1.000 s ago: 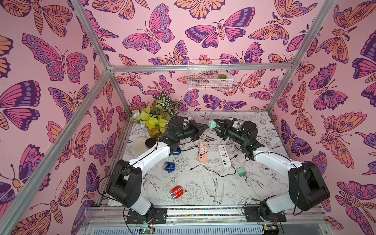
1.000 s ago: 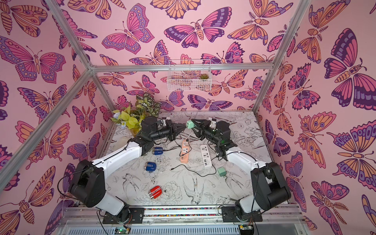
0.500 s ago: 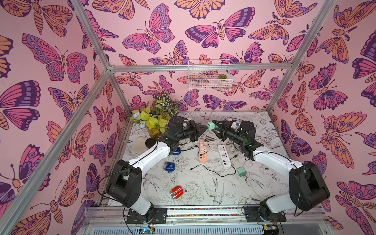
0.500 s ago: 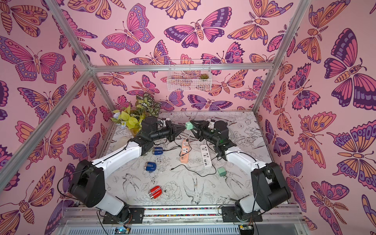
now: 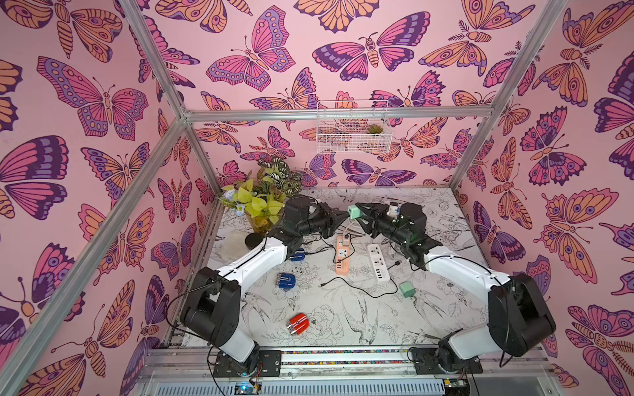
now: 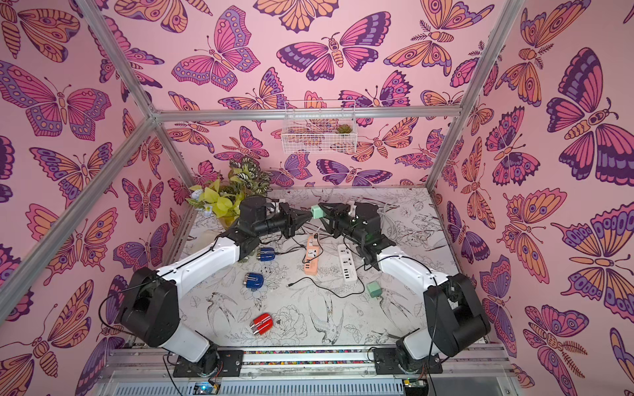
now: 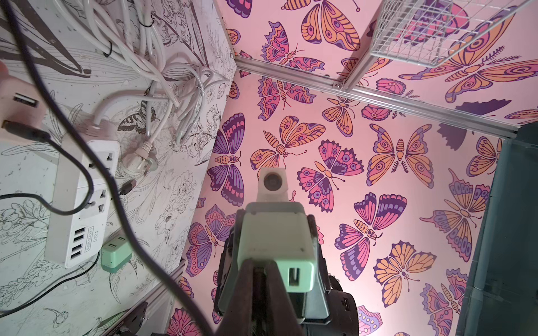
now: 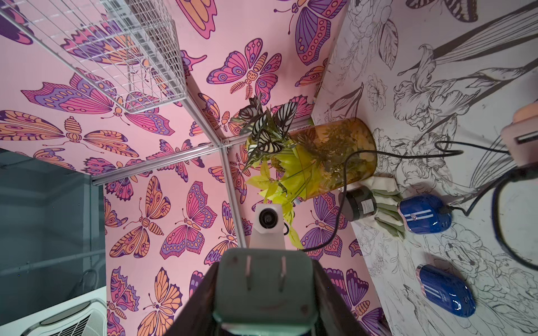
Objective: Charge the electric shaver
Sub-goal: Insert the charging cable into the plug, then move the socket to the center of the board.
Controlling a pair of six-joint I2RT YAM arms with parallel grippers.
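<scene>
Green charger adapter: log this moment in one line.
right gripper: holds green charger adapter aloft | left gripper: shut, tip beside its USB port

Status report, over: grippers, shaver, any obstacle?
Left gripper shut, tip at green adapter. Right gripper shut on it, aloft. Blue shaver on table, untouched. Loose black cable below.

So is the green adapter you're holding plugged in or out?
Out: the right gripper holds the green adapter in the air, prongs bare in the right wrist view.

Pink butterfly walls (image 5: 274,51) and aluminium framing (image 5: 336,115) enclose a floral line-drawn tabletop (image 5: 343,329).
</scene>
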